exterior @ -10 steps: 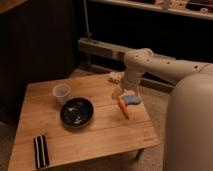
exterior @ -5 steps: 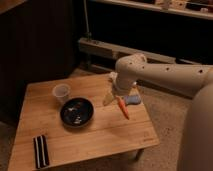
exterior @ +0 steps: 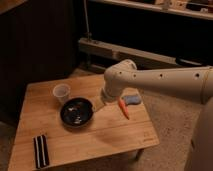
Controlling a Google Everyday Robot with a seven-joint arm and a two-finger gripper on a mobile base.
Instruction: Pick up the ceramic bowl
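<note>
The ceramic bowl (exterior: 76, 112) is round, shallow and glossy black with pale glints inside. It sits near the middle of the wooden table (exterior: 115, 135). My gripper (exterior: 96, 104) reaches down from the white arm (exterior: 160, 82) and is well above the table, short of the bowl's right rim. A small translucent whitish cup (exterior: 61, 93) stands just behind the bowl to the left.
An orange carrot (exterior: 123, 108) and a blue sponge (exterior: 133, 99) lie on the table to the right of the gripper. A black striped block (exterior: 41, 150) lies at the front left corner. Dark cabinets and a metal rail stand behind the table.
The arm has swung left across the table, bringing the gripper from above the carrot to high above the table near the bowl's right side. The objects on the table have not moved.
</note>
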